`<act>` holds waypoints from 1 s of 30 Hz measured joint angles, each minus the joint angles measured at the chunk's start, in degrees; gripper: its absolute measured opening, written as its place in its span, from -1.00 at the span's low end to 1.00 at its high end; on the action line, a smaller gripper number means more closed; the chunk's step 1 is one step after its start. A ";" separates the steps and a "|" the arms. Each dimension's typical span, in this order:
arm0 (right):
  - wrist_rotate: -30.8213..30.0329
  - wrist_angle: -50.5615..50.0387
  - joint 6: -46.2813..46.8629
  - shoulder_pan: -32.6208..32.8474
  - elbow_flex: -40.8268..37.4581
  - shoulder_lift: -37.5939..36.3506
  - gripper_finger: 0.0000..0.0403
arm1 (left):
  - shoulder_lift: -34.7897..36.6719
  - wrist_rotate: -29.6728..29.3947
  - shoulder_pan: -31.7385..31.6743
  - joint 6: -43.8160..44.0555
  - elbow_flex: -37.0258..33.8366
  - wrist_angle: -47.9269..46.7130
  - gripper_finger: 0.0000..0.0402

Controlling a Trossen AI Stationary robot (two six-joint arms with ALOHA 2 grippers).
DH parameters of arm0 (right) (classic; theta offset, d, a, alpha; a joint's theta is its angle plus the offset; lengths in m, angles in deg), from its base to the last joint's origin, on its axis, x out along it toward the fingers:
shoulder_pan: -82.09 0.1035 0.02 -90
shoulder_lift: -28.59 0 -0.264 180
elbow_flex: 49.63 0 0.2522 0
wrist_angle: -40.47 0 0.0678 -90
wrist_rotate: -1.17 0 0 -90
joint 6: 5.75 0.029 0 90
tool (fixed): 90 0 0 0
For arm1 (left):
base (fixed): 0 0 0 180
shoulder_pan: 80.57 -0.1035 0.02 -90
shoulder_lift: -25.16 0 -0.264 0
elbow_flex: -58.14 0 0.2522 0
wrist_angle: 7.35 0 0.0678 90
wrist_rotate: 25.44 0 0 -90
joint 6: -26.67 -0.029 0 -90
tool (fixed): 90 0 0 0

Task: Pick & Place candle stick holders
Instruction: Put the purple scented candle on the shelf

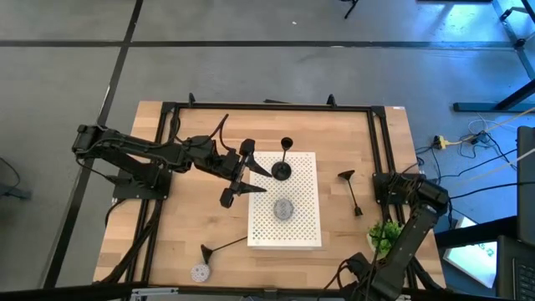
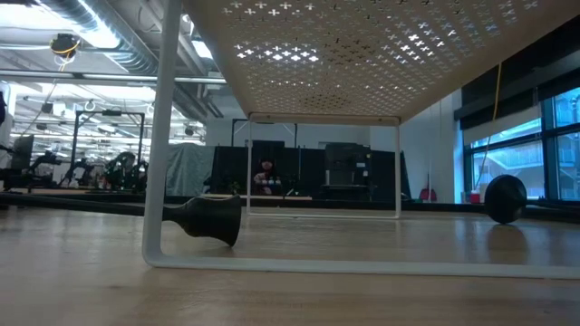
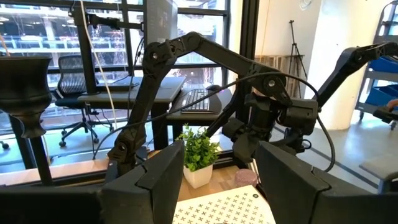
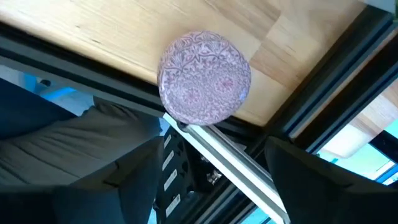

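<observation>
One black candle stick holder (image 1: 282,167) stands upright by its round base on the white perforated stand (image 1: 305,226) in the middle of the table. A second holder (image 1: 352,192) lies on its side on the table to the right of the stand. A third (image 1: 219,247) lies at the near left and also shows in the low view (image 2: 204,219). My left gripper (image 1: 255,177) is open over the stand's left edge, beside the upright holder, whose cup and stem show in the left wrist view (image 3: 26,93). My right gripper (image 4: 214,186) is open and empty at the table's near right corner.
A patterned round disc (image 1: 284,209) lies on the stand, another (image 1: 199,272) on the table at the near left, and a third (image 4: 205,78) at the table's edge by my right gripper. A small potted plant (image 1: 384,234) stands at the right. A black frame (image 1: 267,106) runs round the table.
</observation>
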 joint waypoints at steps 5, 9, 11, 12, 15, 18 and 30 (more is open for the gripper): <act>-0.17 0.37 -0.15 0.07 0.00 0.99 0.44 | 0.00 -0.01 0.00 -0.04 0.00 0.00 -0.02; -1.85 0.46 0.26 0.48 -0.09 1.36 0.46 | 0.00 -0.02 0.00 -0.07 0.00 0.00 -0.02; -1.92 1.03 0.89 0.58 -0.70 1.36 0.46 | 0.00 0.00 0.00 -0.07 0.00 0.00 -0.02; -1.95 1.27 1.26 0.74 -1.16 1.36 0.46 | 0.00 -0.02 0.00 -0.05 0.00 0.00 -0.02; -1.66 5.41 2.18 1.12 -3.60 1.36 0.46 | 0.00 -0.01 0.01 -0.07 0.00 -0.01 -0.02; -1.62 10.53 2.42 1.22 -6.20 1.38 0.46 | 0.00 0.00 0.02 -0.09 0.00 0.00 -0.02; -2.15 10.23 2.32 1.18 -8.04 1.38 0.46 | 0.00 -0.02 0.02 -0.17 0.00 0.11 -0.02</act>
